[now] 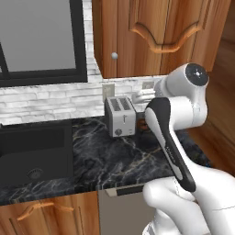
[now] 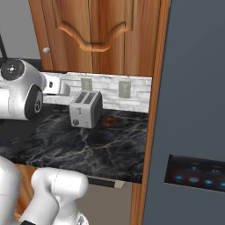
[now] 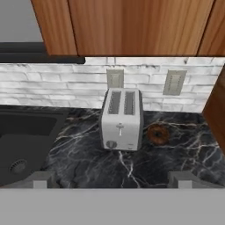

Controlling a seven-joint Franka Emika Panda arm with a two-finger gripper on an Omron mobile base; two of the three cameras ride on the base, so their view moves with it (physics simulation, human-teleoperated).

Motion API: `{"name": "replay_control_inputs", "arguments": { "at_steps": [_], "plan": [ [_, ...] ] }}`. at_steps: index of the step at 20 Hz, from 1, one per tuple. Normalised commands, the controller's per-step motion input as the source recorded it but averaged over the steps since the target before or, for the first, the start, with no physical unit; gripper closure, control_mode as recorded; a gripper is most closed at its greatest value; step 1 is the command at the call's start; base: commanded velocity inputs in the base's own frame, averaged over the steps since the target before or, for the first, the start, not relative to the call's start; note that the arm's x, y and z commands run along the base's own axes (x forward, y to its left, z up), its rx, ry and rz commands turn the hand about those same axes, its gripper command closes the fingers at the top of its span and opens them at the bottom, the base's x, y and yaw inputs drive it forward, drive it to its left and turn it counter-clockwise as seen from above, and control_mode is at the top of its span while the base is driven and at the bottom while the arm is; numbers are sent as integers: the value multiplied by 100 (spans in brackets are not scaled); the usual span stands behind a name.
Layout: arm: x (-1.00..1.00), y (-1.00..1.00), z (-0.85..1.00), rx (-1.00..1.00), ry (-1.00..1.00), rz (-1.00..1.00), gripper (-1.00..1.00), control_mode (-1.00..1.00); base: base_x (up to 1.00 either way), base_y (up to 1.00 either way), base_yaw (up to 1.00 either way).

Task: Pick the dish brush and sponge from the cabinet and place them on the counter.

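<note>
Gleaming veined marble counter (image 3: 132, 169), boxy toaster (image 3: 121, 119).

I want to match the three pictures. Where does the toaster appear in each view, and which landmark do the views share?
Left base view: the toaster stands at the centre, on the counter near the brick wall.
Right base view: it is left of centre, below the cabinet.
Hand view: it is at the centre.
Shared landmark: the round brown thing on the counter right of the toaster.
</note>
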Motion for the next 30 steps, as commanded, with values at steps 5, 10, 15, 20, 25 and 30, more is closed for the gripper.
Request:
{"name": "replay_control_inputs", "arguments": {
  "at_steps": [5,10,15,20,25,30],
  "plan": [
    [-40,11,14,2,-19,0,-100,-100,0,0,0],
    [-28,11,16,0,-19,0,-100,-100,0,0,0],
    [-24,5,14,0,-19,0,-100,-100,0,0,0],
    [-26,2,12,0,-17,0,-100,-100,0,0,0],
    [-31,6,19,0,-20,0,-100,-100,0,0,0],
    [-30,6,18,0,-20,0,-100,-100,0,0,0]
  ]
}}
